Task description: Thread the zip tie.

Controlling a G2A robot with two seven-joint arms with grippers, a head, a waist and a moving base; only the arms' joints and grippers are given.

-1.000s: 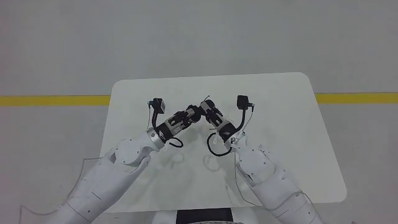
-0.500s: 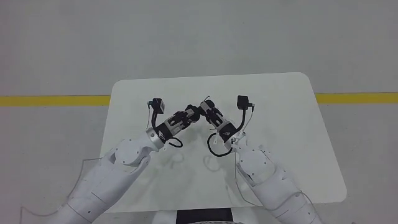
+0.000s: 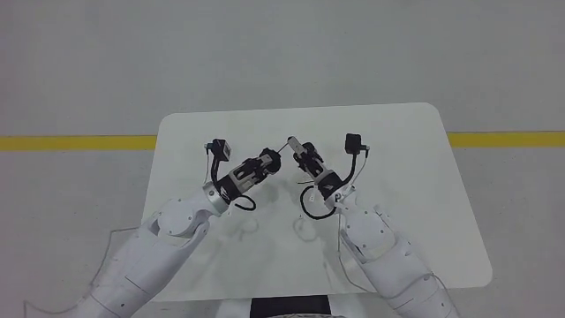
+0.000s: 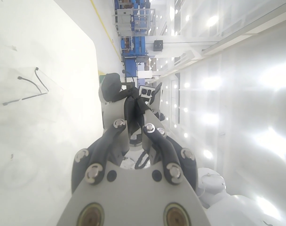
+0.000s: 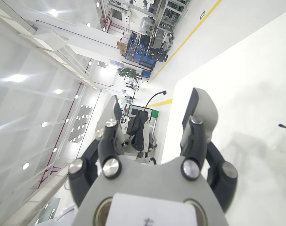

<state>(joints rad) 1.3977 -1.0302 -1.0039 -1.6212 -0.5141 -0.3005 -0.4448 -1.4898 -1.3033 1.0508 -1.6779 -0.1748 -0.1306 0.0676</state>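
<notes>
Zip tie [image 5: 154, 95] juts from clamped left gripper [image 3: 272, 159] toward spread right gripper [image 3: 298, 150].

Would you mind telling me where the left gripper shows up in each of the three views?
Top view: left gripper over the middle of the white table, facing the right gripper.
Left wrist view: left gripper in the foreground, shut.
Right wrist view: left gripper farther off, between the right gripper's open fingers, holding the zip tie.
Shared landmark: the white table.
</notes>
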